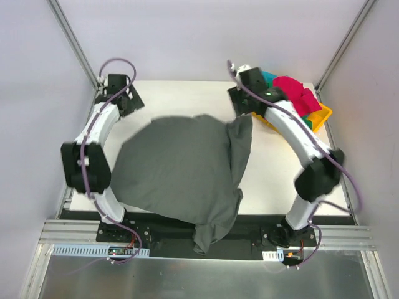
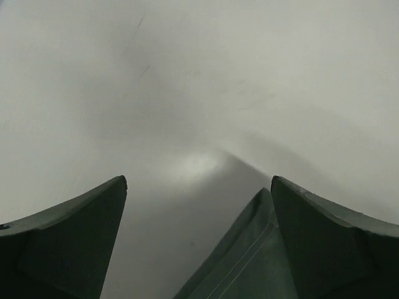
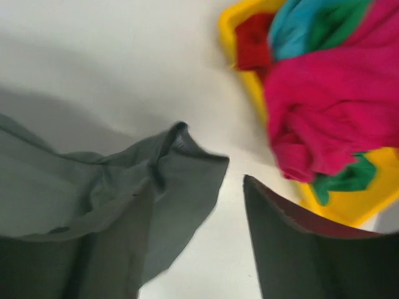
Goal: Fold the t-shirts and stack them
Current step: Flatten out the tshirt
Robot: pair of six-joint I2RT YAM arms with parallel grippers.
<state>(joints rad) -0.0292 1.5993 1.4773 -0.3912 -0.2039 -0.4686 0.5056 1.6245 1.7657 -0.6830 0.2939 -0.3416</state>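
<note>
A dark grey t-shirt (image 1: 181,168) lies spread over the middle of the white table (image 1: 187,93). Its near part hangs over the front edge and its right side is folded up in a ridge. My left gripper (image 1: 128,99) is open at the far left, just past the shirt's far-left edge. In the left wrist view (image 2: 198,180) a hemmed shirt corner (image 2: 249,261) lies by the right finger. My right gripper (image 1: 240,106) is open at the shirt's far-right corner. In the right wrist view (image 3: 198,184) the cloth (image 3: 93,187) lies loose over and beside the left finger.
A yellow bin (image 1: 323,115) at the back right holds a heap of shirts, pink (image 1: 293,87) on top with teal, green and red. It also shows in the right wrist view (image 3: 249,81), just right of the gripper. Enclosure walls stand at the left, right and back.
</note>
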